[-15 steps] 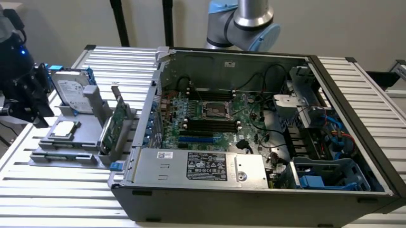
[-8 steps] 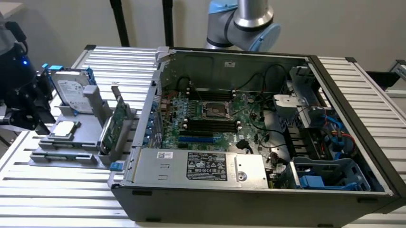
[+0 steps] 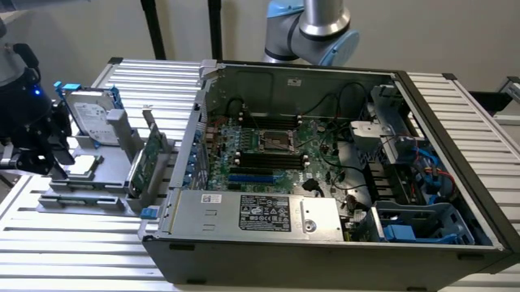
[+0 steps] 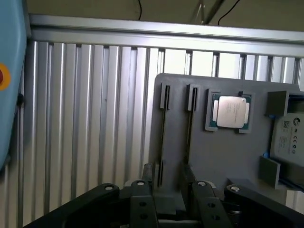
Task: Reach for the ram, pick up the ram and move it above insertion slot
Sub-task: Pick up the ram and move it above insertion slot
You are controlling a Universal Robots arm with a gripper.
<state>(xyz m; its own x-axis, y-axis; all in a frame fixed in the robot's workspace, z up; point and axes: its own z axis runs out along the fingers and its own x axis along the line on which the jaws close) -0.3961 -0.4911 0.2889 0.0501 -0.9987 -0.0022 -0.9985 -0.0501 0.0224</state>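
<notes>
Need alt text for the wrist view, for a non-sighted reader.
The open gripper hangs over a grey holder tray whose two narrow slots hold thin edge-on boards, likely ram. Beside them sits a square processor chip; a ribbed metal table lies underneath.

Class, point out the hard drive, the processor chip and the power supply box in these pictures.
hard drive (image 3: 87,115), exterior view, labelled face.
processor chip (image 4: 231,112), wrist view, metal lid.
power supply box (image 3: 262,214), exterior view, its black label.

Elevated overview; wrist close above holder (image 4: 213,156)
</notes>
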